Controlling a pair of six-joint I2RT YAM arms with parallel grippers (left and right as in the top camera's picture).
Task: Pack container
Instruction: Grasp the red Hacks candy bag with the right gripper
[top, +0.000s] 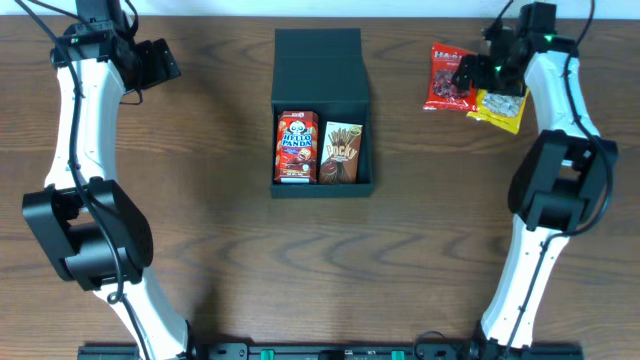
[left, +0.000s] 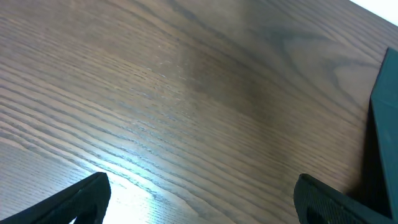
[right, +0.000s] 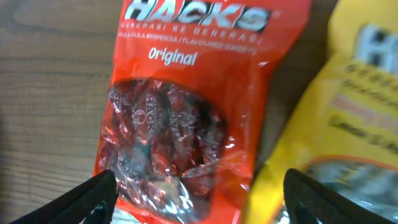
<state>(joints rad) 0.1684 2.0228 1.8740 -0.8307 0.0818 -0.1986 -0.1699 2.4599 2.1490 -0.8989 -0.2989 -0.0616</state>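
Note:
The dark teal-grey container (top: 321, 72) lies open at the table's top centre, its flap lid laid back. A red Hello Panda box (top: 295, 146) and a brown Pocky box (top: 341, 153) lie side by side in it. Its edge shows at the right of the left wrist view (left: 387, 118). My right gripper (top: 478, 80) is open, just above a red Hacks sweets packet (right: 186, 106) and a yellow packet (right: 336, 124), its fingers (right: 199, 199) spanning both. My left gripper (top: 160, 60) is open and empty over bare wood at the far left (left: 199, 199).
The red packet (top: 447, 76) and the yellow packet (top: 500, 108) lie at the table's top right, right of the container. The wooden table (top: 220, 240) stretches in front of the container.

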